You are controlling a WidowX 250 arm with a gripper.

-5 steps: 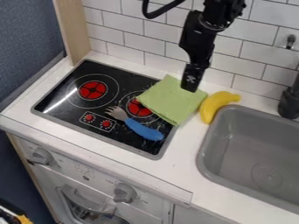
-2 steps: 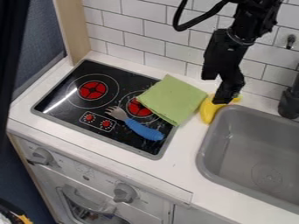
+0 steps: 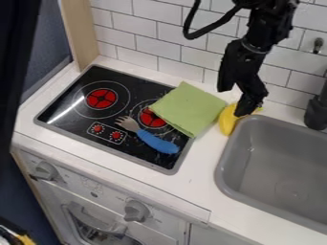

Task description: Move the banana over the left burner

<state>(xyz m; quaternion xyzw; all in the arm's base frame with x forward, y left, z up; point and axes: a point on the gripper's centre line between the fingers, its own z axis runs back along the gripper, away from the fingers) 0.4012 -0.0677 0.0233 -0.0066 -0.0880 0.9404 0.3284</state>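
The black gripper [image 3: 245, 111] hangs over the upper part of the yellow banana [image 3: 226, 121], hiding much of its middle. The banana lies on the counter between the green cloth and the sink's upper left corner. Whether the gripper touches it cannot be told. On the black stove, the left burner [image 3: 101, 98] is a red disc inside a pale ring, with nothing on it.
A green cloth [image 3: 188, 109] covers the stove's right edge and part of the right burner [image 3: 152, 118]. A blue-handled fork [image 3: 157, 142] lies across the stove's front right. The grey sink [image 3: 275, 167] is at the right, with a black faucet [image 3: 317, 111] behind it.
From left of the banana, the gripper has moved right and down to over it, then shifted slightly left. The banana, cloth and fork have stayed in place.
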